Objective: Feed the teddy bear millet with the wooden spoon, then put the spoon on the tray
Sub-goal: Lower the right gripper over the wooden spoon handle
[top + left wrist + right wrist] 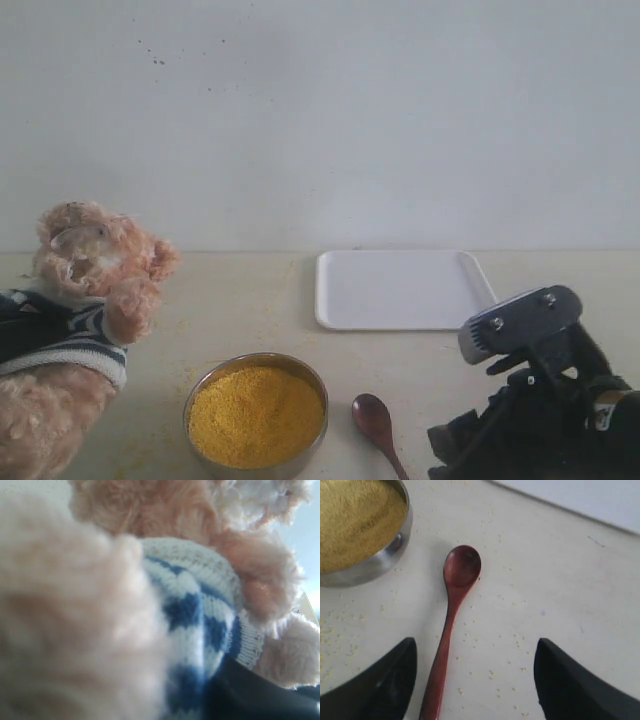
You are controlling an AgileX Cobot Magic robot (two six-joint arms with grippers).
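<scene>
Two dark fingers (395, 680) of the right end effector (475, 645) stand spread wide apart in the right wrist view, gripping nothing; the wooden spoon (451, 625) lies flat on the worktop (545, 595) between them, its thin handle nearer one finger but touching neither. In the exterior view the spoon (378, 422) rests just to the right of the metal bowl (200, 395), not touching it, with its oval end pointing toward the tray (400, 288) and its handle running to the near edge of the picture; the right arm sits low at the right, beside the spoon. The millet (256, 412) fills the bowl nearly to the rim; loose yellow grains (335, 625) are scattered on the worktop around the bowl and spoon. The white tray lies farther back, well apart from the bowl. The teddy bear (90, 270) is at the left edge, leaning, its face turned toward the right; its striped shirt (200, 605) and fur fill the left wrist view at close range. The left end effector cannot be made out clearly; whether it is spread or pinching the bear cannot be told.
</scene>
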